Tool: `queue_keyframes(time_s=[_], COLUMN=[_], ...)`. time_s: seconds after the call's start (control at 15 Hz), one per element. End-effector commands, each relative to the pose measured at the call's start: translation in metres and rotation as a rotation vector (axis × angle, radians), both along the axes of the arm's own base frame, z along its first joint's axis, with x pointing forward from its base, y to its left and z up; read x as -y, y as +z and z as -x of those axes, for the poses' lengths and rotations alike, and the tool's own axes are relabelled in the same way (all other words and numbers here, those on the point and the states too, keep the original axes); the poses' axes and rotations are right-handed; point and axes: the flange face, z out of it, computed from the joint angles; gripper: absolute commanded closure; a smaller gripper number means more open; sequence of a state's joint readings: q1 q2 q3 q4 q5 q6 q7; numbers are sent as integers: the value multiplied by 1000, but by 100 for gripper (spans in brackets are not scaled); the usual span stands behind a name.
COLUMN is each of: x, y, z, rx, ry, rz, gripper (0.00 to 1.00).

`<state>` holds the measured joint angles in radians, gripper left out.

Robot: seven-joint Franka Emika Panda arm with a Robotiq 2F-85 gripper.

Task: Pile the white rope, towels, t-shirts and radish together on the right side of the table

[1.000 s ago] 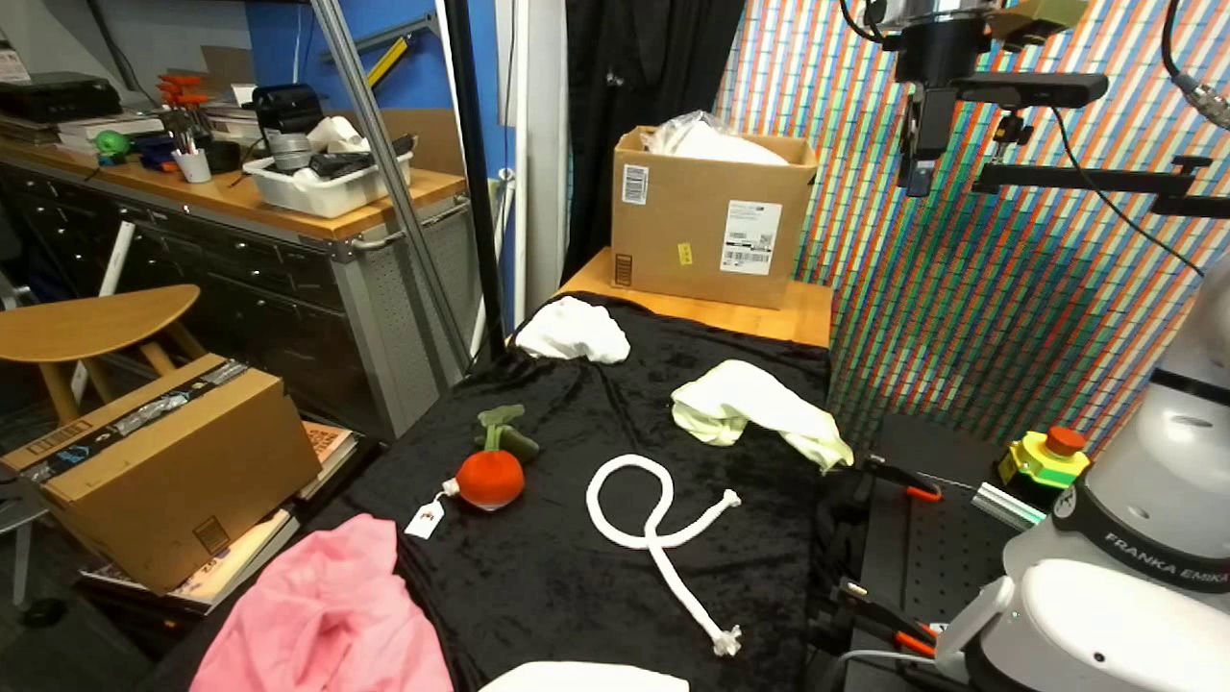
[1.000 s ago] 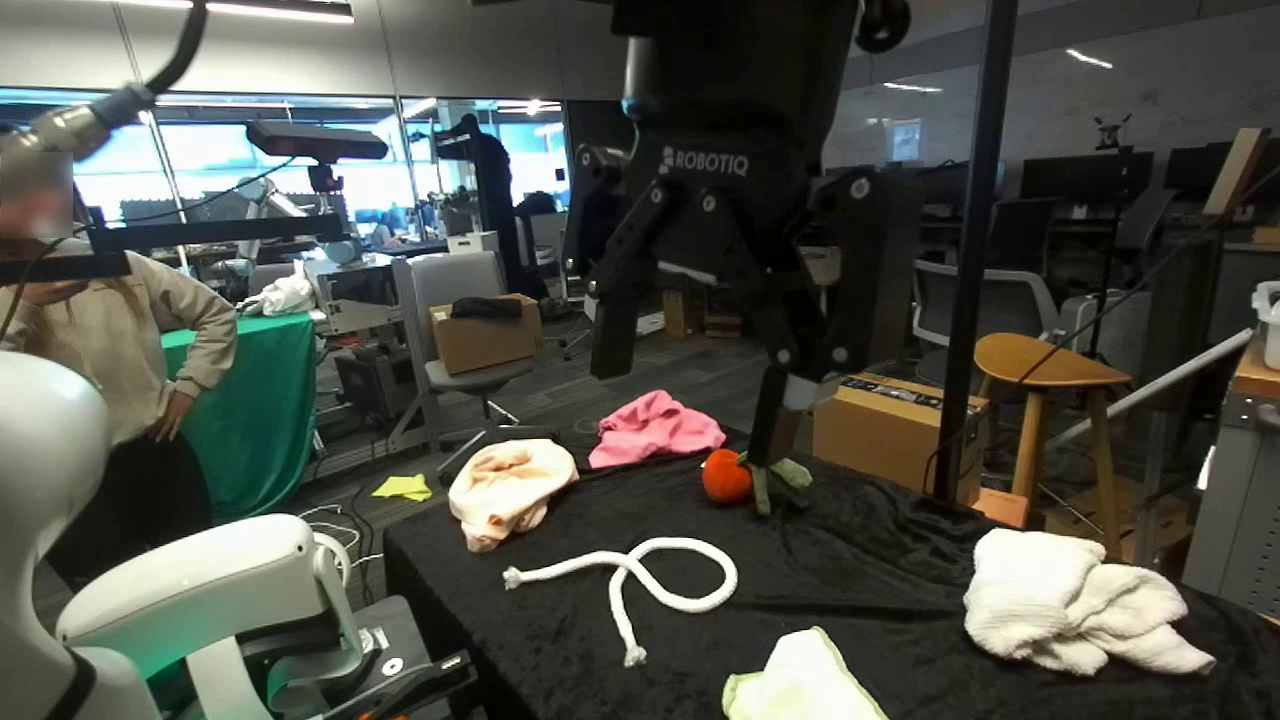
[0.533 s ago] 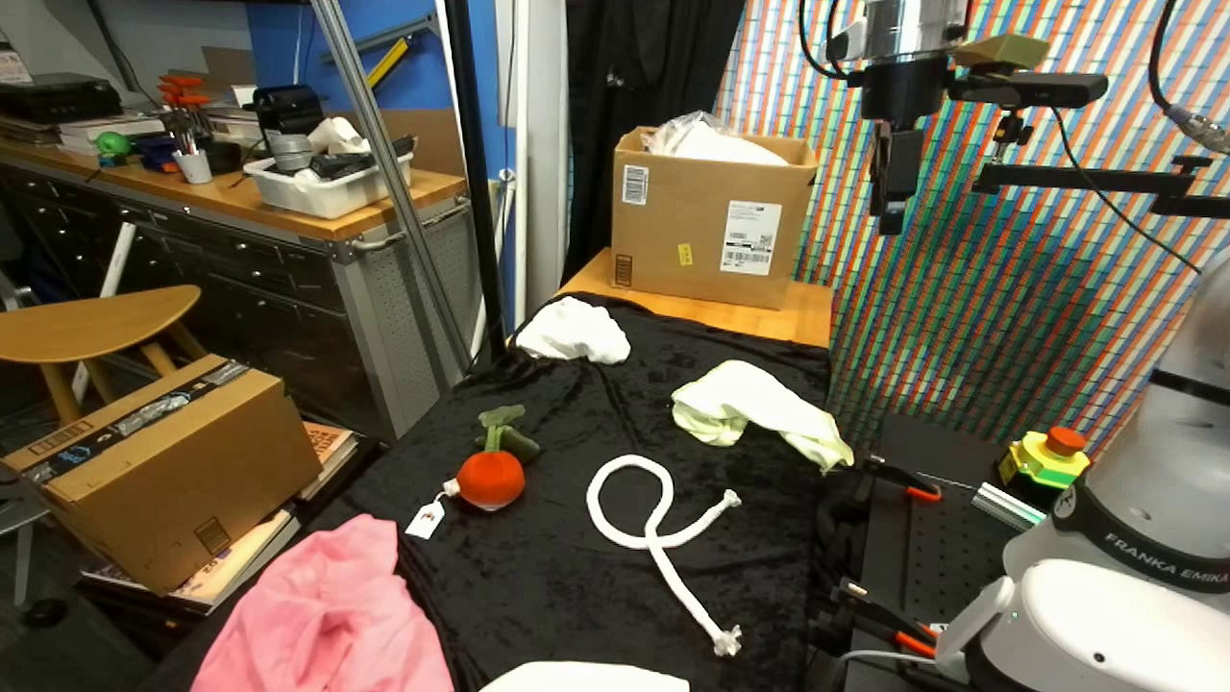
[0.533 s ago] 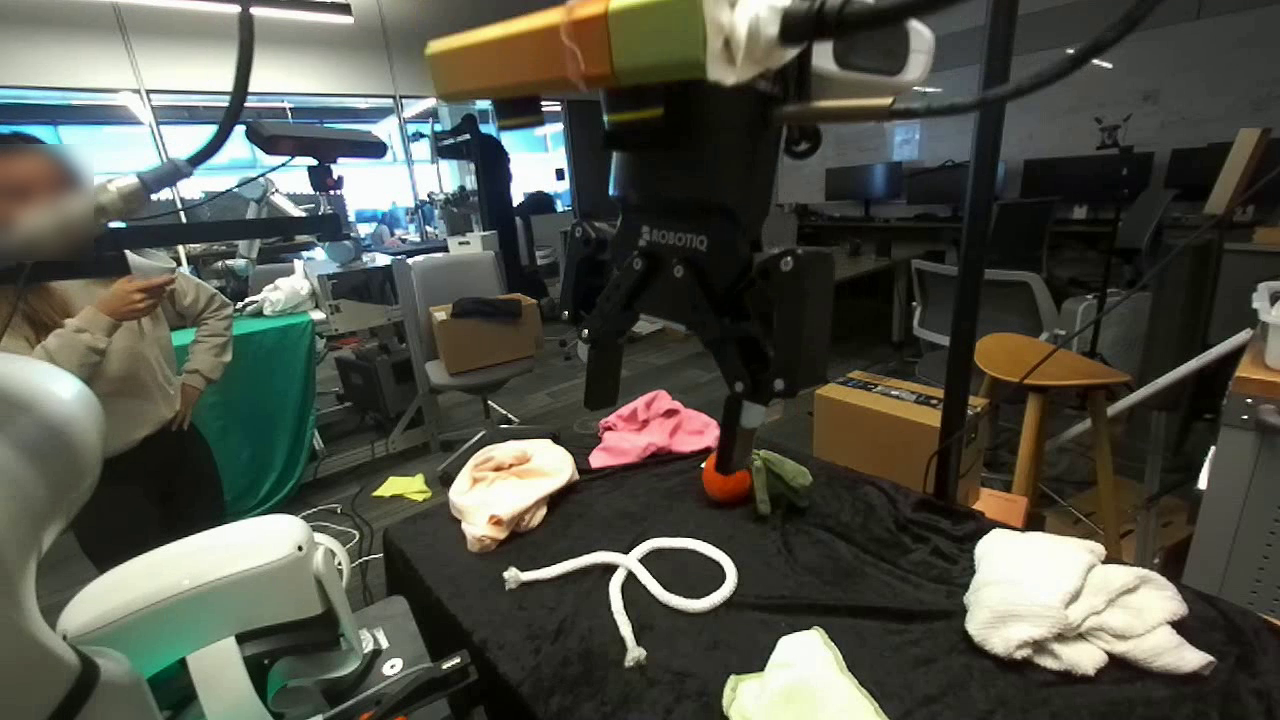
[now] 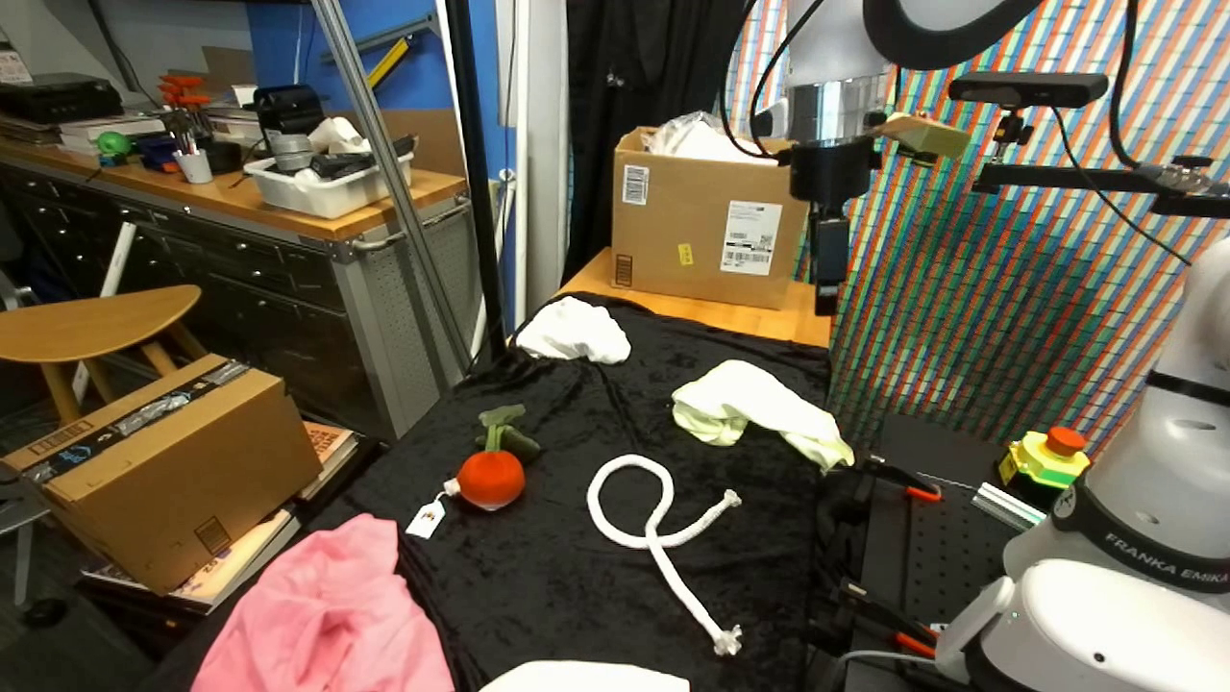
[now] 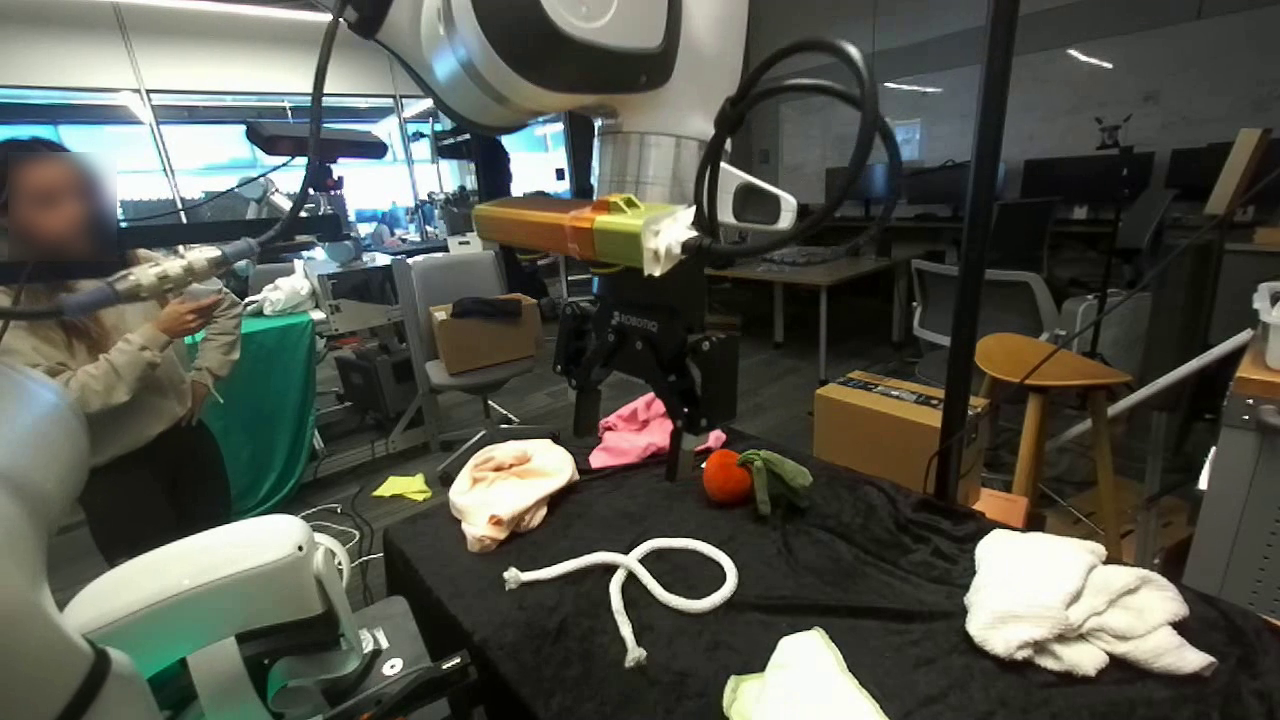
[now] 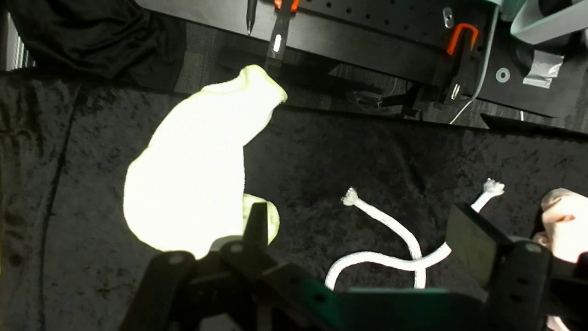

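My gripper is open and empty, held above the table; it also shows in an exterior view and the wrist view. The white rope lies in a crossed loop mid-table, seen between my fingers in the wrist view. A pale yellow-green towel lies beside it, and also shows in the wrist view. A white towel is crumpled apart. The red radish with green leaves lies near a pink cloth. A peach cloth lies near the rope.
A black cloth covers the table. A cardboard box stands at one end. A dark post rises by the table edge. Clamps and an emergency stop sit near the robot base. A person stands nearby.
My open gripper has moved lower and, in an exterior view, leftward towards the table. The cloths, rope and radish have not moved. The person has raised a hand.
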<state>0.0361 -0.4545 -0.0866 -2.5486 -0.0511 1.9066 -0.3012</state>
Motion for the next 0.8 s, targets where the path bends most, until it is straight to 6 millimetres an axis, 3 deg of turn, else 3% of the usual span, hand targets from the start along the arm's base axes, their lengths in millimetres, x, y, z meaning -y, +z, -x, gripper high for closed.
queue_keyframes(time_s=[0.0,0.47,0.73], x=[-34,-103,-123], y=[-22,-77,-105], z=[-20,-37,-37], rx=[22,16,25], ry=[-27,-33,-42], rz=[-24,-65,-40], gripper=[0,0,0])
